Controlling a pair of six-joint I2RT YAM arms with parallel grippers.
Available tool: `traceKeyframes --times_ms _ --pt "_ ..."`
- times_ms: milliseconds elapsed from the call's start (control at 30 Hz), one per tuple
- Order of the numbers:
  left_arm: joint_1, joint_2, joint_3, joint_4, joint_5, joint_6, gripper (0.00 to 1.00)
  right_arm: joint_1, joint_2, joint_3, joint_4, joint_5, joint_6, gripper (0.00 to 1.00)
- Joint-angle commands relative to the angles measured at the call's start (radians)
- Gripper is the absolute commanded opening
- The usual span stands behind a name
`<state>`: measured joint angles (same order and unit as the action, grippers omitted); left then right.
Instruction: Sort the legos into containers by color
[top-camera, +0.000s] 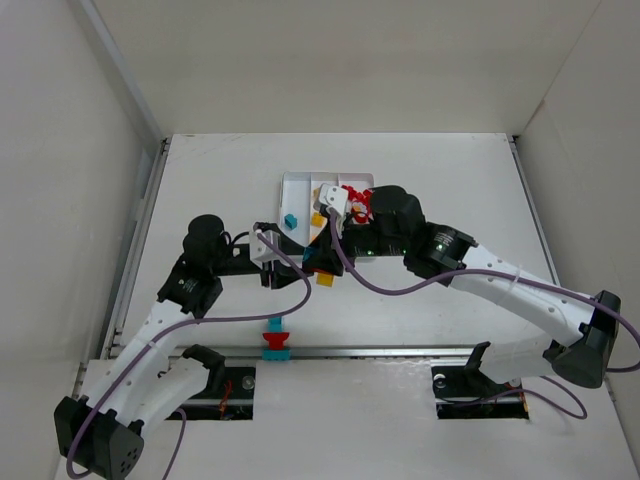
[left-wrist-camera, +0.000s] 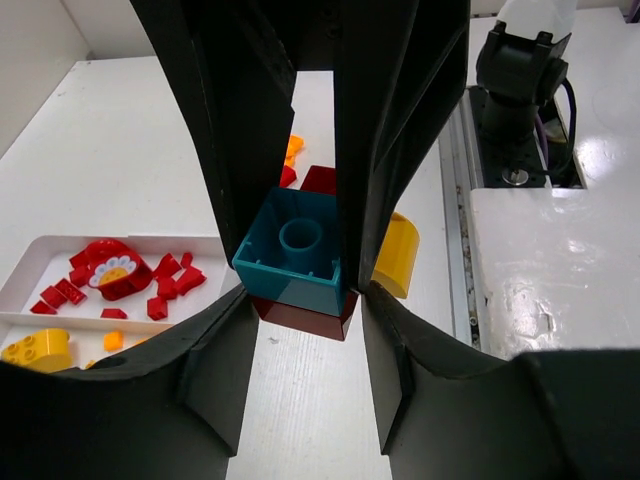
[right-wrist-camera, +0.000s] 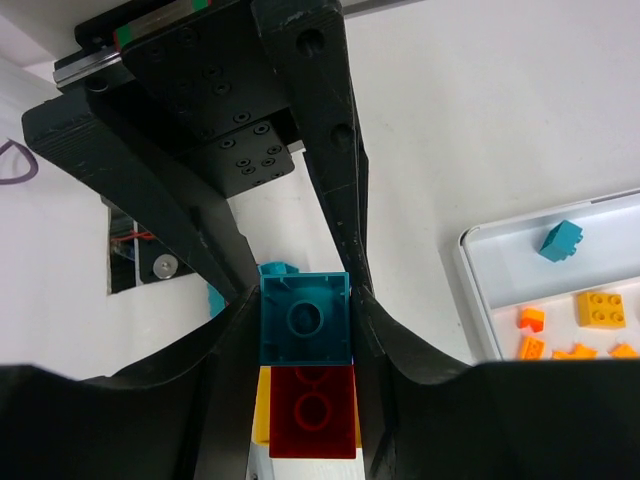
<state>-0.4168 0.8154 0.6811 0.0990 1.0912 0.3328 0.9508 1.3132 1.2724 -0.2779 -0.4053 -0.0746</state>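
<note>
While left tool (left-wrist-camera: 298, 265) and right tool (right-wrist-camera: 305, 340) pinch one clump (right-wrist-camera: 313, 412), tray (right-wrist-camera: 600, 250) holds colour-sorted legos (left-wrist-camera: 165, 280).

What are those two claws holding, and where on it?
The left gripper and right gripper both pinch one teal-and-red brick stack by its opposite sides.

**Top external:** high behind the arm bases, looking down and forward over the whole table (top-camera: 420, 180), distant.
**Left wrist:** very near, sighting rightward between the left fingers (left-wrist-camera: 210, 380) at the teal-and-red stack (left-wrist-camera: 295, 250).
**Right wrist:** equally near, sighting leftward and nearward between the right fingers (right-wrist-camera: 220, 400).
**Overlap:** both wrist views share the stack; all three share the tray (top-camera: 297, 195).
</note>
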Motion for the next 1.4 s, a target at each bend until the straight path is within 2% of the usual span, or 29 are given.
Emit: traceKeyframes --times_ms 0,67,200,233,300,333,567,900,1033,1067,1133,1233,1267,1367 --pt "-0.002 -0.01 0.043 0.001 0.024 0.017 0.41 0.006 -0.026 0.005 0.069 -0.017 -0.024 0.0" --pt "-0.002 -0.01 0.043 0.001 0.015 0.017 0.38 0.006 -0.026 0.005 0.069 -0.017 -0.024 0.0" --pt "-0.002 -0.01 0.034 0.037 0.004 -0.021 0.26 0.006 -0.026 0.005 0.069 -0.017 -0.024 0.0" --pt "-0.002 -0.01 0.034 0.038 0.004 -0.041 0.16 0.006 -0.026 -0.004 0.069 -0.006 -0.024 0.0" --pt "-0.002 -0.01 0.034 0.038 0.004 -0.041 0.03 0.006 -0.026 -0.004 0.069 0.003 -0.024 0.0" --pt "-0.002 -0.01 0.023 0.038 -0.031 -0.073 0.0 0.006 -0.026 -0.004 0.069 0.003 -0.024 0.0" --pt "-0.002 -0.024 -0.09 -0.008 -0.23 -0.153 0.0 0.006 -0.016 -0.004 0.101 0.169 -0.014 0.0" --pt "-0.002 -0.117 -0.218 -0.007 -0.327 -0.259 0.0 0.006 0.113 0.059 0.111 0.284 0.016 0.0" --pt "-0.002 -0.16 -0.239 0.004 -0.41 -0.294 0.0 0.006 0.214 0.105 0.111 0.514 0.091 0.0" --pt "-0.002 -0.182 -0.239 0.004 -0.439 -0.307 0.0 -0.004 0.245 0.125 0.111 0.624 0.114 0.0" --pt "-0.002 -0.205 -0.248 0.004 -0.544 -0.334 0.0 -0.024 0.348 0.203 0.111 0.707 0.194 0.0" --pt "-0.002 -0.248 -0.249 0.004 -0.666 -0.392 0.0 -0.107 0.499 0.342 0.1 0.627 0.315 0.0" --pt "-0.002 -0.257 -0.258 -0.007 -0.762 -0.409 0.0 -0.131 0.539 0.384 0.089 0.582 0.344 0.0" --pt "-0.002 -0.266 -0.267 -0.007 -0.926 -0.477 0.0 -0.21 0.685 0.531 0.054 0.485 0.435 0.0"
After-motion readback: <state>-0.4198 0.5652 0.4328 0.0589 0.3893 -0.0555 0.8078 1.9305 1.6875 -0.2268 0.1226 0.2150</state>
